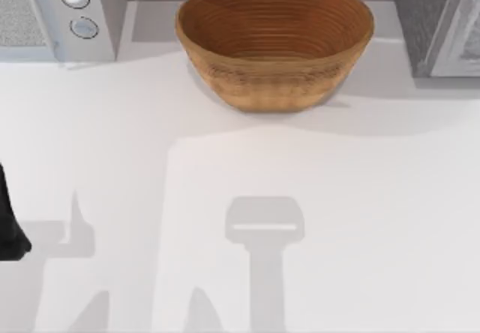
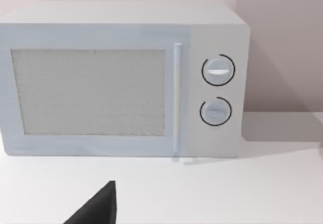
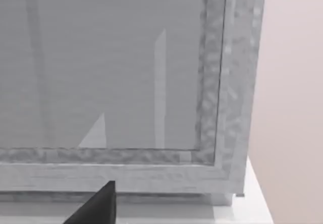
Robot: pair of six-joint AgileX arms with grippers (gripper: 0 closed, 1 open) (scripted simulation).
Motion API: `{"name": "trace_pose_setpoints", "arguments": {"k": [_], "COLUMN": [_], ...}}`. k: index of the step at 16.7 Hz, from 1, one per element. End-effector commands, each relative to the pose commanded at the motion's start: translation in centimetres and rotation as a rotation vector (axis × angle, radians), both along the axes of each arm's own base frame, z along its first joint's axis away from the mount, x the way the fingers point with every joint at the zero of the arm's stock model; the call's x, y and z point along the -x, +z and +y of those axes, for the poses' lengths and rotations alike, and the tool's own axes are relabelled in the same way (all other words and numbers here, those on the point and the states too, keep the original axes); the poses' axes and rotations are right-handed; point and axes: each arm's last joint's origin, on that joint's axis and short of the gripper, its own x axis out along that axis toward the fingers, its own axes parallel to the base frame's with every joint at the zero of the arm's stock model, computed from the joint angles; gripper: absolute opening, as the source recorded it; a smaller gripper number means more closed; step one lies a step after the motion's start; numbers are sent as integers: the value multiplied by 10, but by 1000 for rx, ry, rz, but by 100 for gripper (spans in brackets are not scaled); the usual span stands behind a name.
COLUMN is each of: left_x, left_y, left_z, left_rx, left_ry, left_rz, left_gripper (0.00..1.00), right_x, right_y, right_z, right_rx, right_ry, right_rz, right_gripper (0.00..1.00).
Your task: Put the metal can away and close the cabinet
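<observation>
Scanning the top view from the left: a dark part of the left arm [image 1: 9,220] juts in at the table's [image 1: 360,220] left edge, low over the white surface. The microwave [image 1: 56,14] stands in the back left corner, with two round dials on its right-hand panel.

The left wrist view adds what the top view lacks. It shows the microwave's full front, a speckled window with a vertical handle [image 2: 176,98] beside it, and the dials [image 2: 218,70] stacked one above the other. A dark tip of the left gripper [image 2: 98,209] pokes in, facing that front and apart from it. Whether this gripper is spread or pressed together, I cannot tell.

At centre back sits the wicker bowl [image 1: 274,40], upright, between the microwave and the cabinet [image 1: 439,22] and touching neither. Grey shadows [image 1: 264,228] lie on the table in front of it.

The cabinet stands in the back right corner. The right wrist view gives its front close up, a flat grey panel [image 3: 101,67] inside a mottled frame. A dark tip of the right gripper [image 3: 98,209] sits just before the lower edge, and I cannot tell its state either.

Where the metal can is, I cannot tell.
</observation>
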Motion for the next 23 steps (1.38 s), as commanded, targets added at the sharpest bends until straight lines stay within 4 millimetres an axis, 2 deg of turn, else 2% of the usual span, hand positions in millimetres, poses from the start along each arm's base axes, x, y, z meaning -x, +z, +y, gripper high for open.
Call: {"name": "trace_pose_setpoints", "arguments": {"k": [3, 5, 8, 10, 13, 17, 20, 23], "left_x": [0, 0, 0, 0, 0, 0, 0, 0], "left_y": [0, 0, 0, 0, 0, 0, 0, 0], "left_z": [0, 0, 0, 0, 0, 0, 0, 0], "left_rx": [0, 0, 0, 0, 0, 0, 0, 0], "left_ry": [0, 0, 0, 0, 0, 0, 0, 0], "left_rz": [0, 0, 0, 0, 0, 0, 0, 0], "left_gripper": [100, 100, 100, 100, 100, 100, 100, 100], "right_x": [-11, -19, -27, -29, -25, -9, 2, 5], "right_y": [29, 58, 116, 160, 228, 302, 333, 339], "right_z": [-24, -42, -62, -66, -55, -18, 6, 12], "right_rx": [7, 4, -13, -30, -51, -36, -13, -8], "right_ry": [-2, -4, -5, -5, -3, 0, 1, 1], "right_rz": [-4, -2, 7, 17, 29, 21, 8, 5], "right_gripper": [100, 100, 100, 100, 100, 100, 100, 100]}}
